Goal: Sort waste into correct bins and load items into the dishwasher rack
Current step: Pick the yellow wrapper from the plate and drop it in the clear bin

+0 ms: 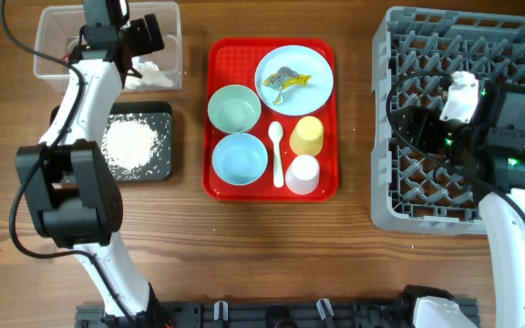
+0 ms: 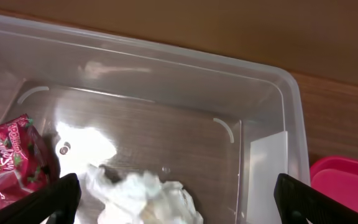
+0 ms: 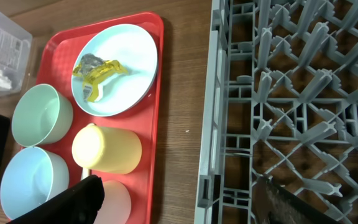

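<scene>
Clear plastic tub (image 2: pixel 272 87) at the overhead frame's upper left holds crumpled tissue (image 1: pixel 151 76) and a red wrapper (image 2: pixel 11 158) under the wide-open, empty left hand (image 2: pixel 178 198), so waste-sorting looks underway, the next move likely fetching the yellow wrapper (image 1: pixel 287 82) from the light blue plate (image 1: pixel 317 59).
</scene>
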Controlling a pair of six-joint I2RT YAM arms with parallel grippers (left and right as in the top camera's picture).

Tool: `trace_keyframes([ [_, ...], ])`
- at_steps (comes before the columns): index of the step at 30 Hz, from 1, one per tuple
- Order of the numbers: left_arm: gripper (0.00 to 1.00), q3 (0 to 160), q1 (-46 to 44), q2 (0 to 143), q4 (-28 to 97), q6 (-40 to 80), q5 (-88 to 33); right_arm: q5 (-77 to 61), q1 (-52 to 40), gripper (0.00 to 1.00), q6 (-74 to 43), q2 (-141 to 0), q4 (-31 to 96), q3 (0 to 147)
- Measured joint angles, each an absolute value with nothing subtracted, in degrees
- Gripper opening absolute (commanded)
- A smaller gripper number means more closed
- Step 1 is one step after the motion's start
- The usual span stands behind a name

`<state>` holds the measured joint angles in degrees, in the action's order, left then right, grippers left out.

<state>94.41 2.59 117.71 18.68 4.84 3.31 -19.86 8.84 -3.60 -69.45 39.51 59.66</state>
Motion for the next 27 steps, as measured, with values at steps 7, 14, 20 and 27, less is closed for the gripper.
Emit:
trace_keyframes([
  [7,0.97,94.41,-9.8,117.43,22.09,4.1,-4.67,-19.84,8.84,0.8,-3.6,-69.45,39.51,59.66],
  [14,0.98,94.48,-27.07,121.25,17.63,-0.67,-4.19,-19.84,8.84,0.8,-3.6,-69.45,39.83,59.66],
  [20,0.87,94.45,-27.59,126.17,16.95,-1.5,-3.29,-19.84,8.84,0.8,-3.6,-69.45,39.86,59.66],
  [27,0.18,94.45,-27.81,129.34,16.25,-2.31,-3.36,-19.84,8.84,0.8,-3.6,-69.45,39.86,59.66],
])
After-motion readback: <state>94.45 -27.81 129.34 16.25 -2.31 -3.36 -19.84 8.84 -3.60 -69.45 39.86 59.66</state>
